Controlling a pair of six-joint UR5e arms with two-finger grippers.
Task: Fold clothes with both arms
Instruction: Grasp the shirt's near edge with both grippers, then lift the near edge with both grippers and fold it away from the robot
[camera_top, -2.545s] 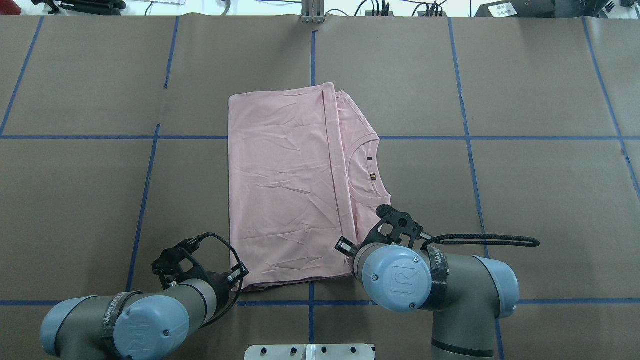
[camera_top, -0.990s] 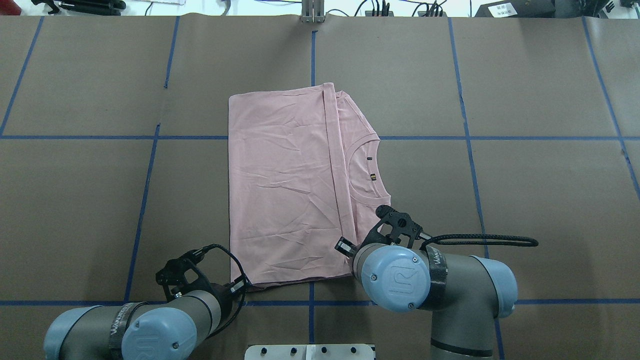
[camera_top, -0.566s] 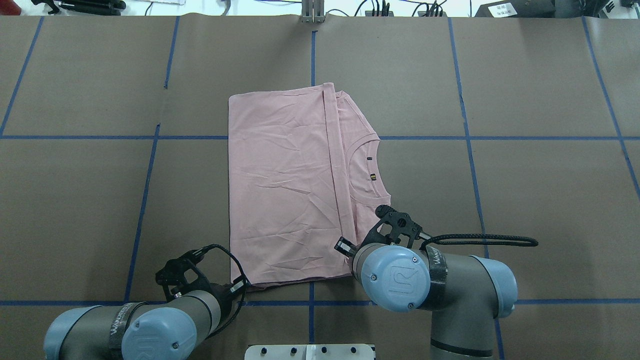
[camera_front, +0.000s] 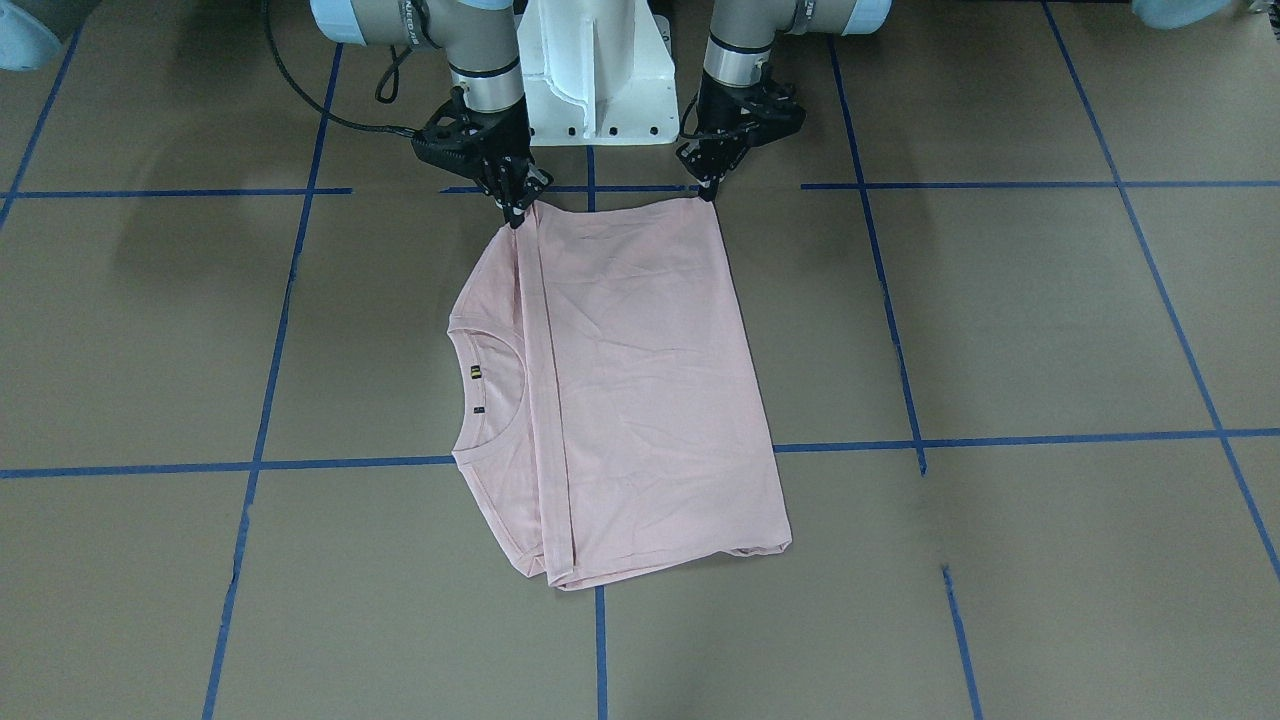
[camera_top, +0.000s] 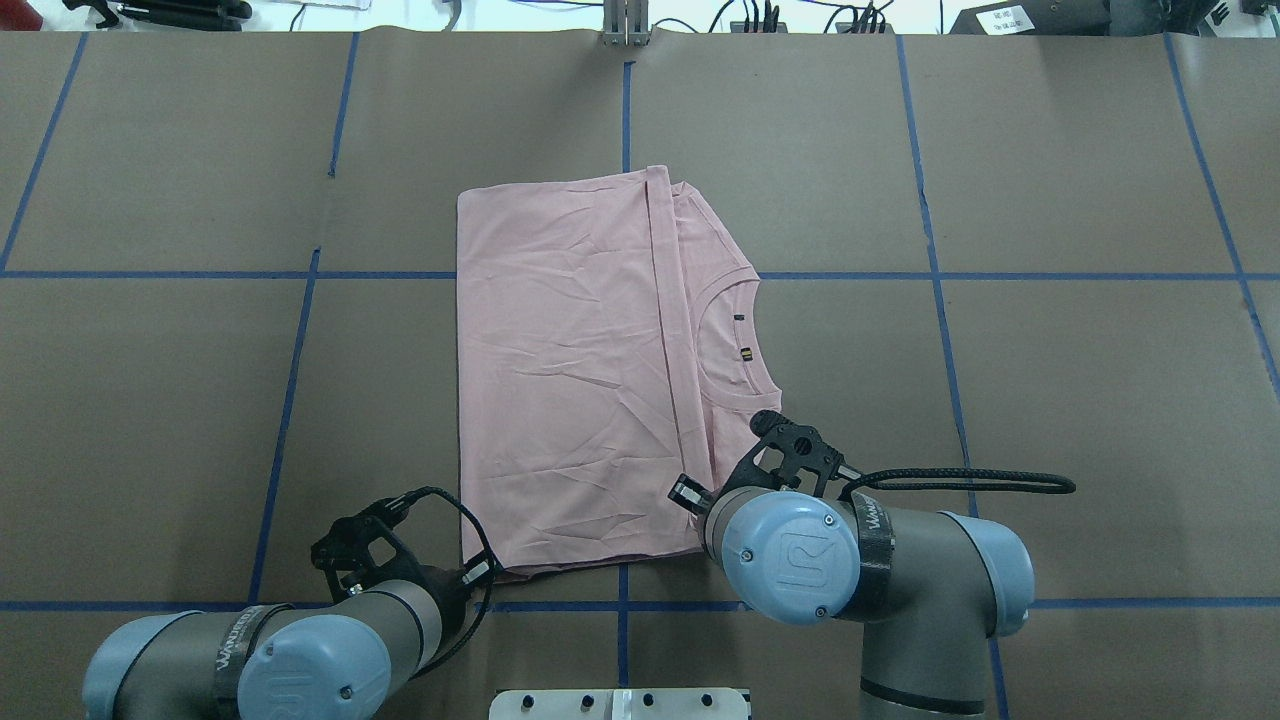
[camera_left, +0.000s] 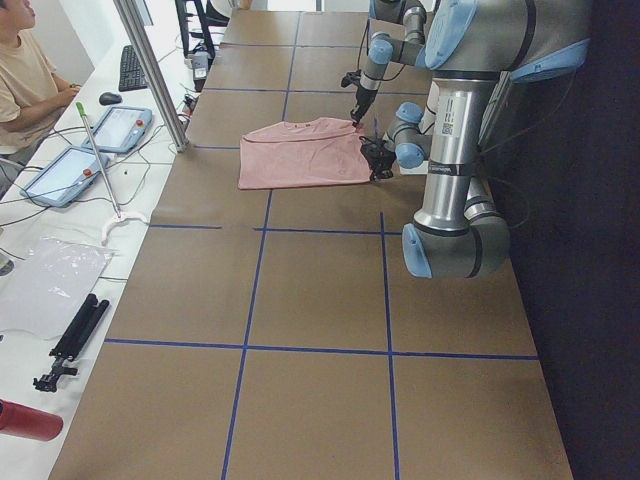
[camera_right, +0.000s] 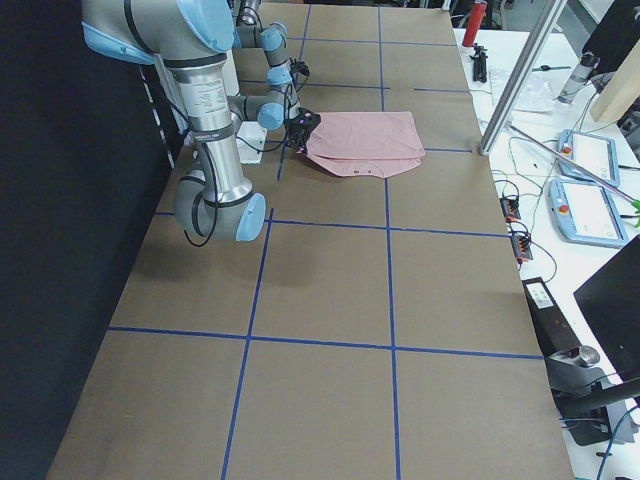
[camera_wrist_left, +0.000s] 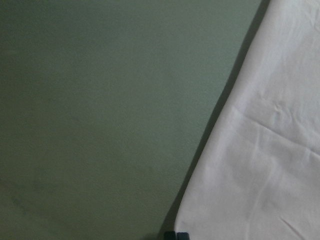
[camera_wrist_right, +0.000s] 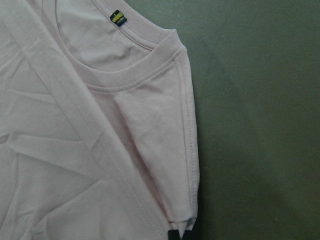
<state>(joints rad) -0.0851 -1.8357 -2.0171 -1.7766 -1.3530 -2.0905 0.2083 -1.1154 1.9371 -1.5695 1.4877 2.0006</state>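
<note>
The pale pink T-shirt (camera_front: 640, 380) lies flat on the brown table, folded lengthwise with its neck opening up. Its collar (camera_top: 735, 335) with two small tags shows on my right side. My left gripper (camera_front: 711, 193) pinches the shirt's near corner on my left; the left wrist view shows its tips (camera_wrist_left: 176, 235) together at the cloth's edge (camera_wrist_left: 265, 175). My right gripper (camera_front: 517, 218) is shut on the near corner by the sleeve fold, its tips (camera_wrist_right: 180, 234) at the hem (camera_wrist_right: 192, 165). From overhead, both arms' wrists leave their fingers in view.
The white pedestal base (camera_front: 600, 70) stands just behind both grippers. Blue tape lines (camera_top: 930, 275) grid the brown table. At the table's far edge stand a metal post (camera_left: 150, 70), tablets (camera_left: 60, 175) and a seated person (camera_left: 25, 80).
My left arm has drawn back toward the base and settled at the shirt's near left corner. The right arm and the shirt have hardly moved.
</note>
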